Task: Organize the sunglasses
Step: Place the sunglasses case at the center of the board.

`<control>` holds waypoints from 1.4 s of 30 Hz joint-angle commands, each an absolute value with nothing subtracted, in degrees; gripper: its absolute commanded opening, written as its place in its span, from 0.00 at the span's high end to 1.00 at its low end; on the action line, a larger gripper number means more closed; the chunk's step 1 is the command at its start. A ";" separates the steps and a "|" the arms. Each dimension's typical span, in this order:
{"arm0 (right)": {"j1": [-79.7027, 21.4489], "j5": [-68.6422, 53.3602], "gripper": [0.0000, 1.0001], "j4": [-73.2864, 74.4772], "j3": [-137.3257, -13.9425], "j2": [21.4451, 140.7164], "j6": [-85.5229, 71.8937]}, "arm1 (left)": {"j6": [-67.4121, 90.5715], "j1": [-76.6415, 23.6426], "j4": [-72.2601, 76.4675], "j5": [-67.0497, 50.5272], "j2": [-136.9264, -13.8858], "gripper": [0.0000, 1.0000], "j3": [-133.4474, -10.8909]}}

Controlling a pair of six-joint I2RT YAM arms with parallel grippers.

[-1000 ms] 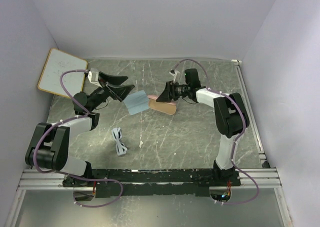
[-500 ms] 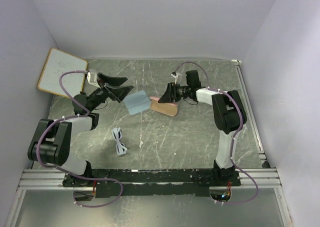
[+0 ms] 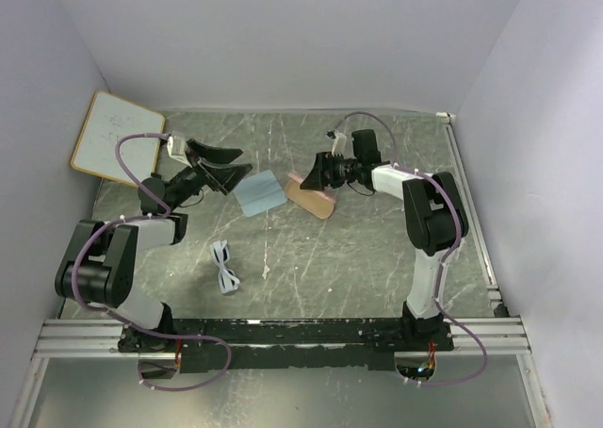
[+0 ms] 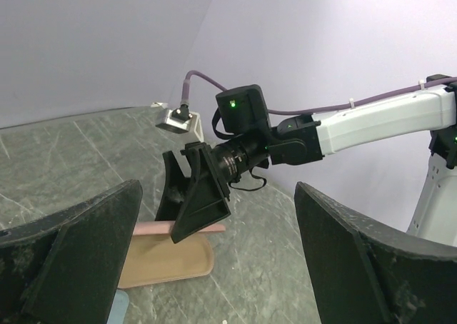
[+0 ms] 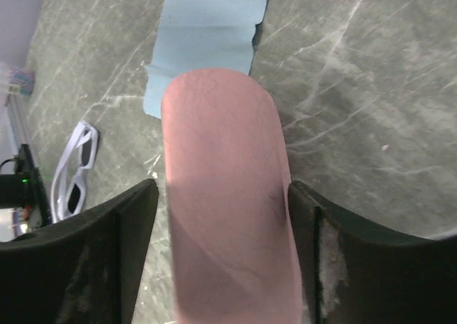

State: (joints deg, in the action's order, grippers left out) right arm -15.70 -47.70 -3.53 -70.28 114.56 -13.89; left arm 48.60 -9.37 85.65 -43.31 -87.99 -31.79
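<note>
The right tool (image 5: 223, 190) is straddling the tan-pink case (image 3: 318, 203) on the worktop (image 3: 358, 249), fingers flanking its long sides; whether they are gripping cannot be told. The left tool (image 3: 245, 159) is hovering wide open and empty beside the blue-grey cloth (image 3: 259, 193). The white sunglasses (image 3: 224, 266) are lying apart, nearer the left arm's base.

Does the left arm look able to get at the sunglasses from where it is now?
Probably yes. The sunglasses lie alone on bare table, on the left arm's side, nearer its base than the cloth. The left gripper hangs beside the cloth with jaws open and empty, and nothing lies between.
</note>
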 commanded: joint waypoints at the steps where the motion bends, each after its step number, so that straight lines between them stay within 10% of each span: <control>1: -15.12 -43.04 0.24 -3.26 -70.46 112.10 -12.63 | 49.46 -8.79 90.71 -45.16 -88.80 0.00 -31.89; 19: -21.57 -11.55 0.20 2.06 -65.93 96.42 -10.15 | 47.84 -8.79 89.18 -44.51 -89.71 0.00 -31.73; 33: -26.81 -3.31 1.00 3.65 -52.78 83.98 -15.86 | 46.10 -8.79 86.22 -44.27 -90.72 0.06 -32.25; 42: -27.98 -2.53 1.00 2.85 -46.48 82.81 -18.25 | 46.65 -9.09 86.40 -44.27 -92.30 0.06 -32.34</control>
State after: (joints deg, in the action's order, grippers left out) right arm -27.79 -4.14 3.88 -48.18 83.02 -16.58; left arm 47.37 -9.30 85.23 -43.72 -92.14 -31.81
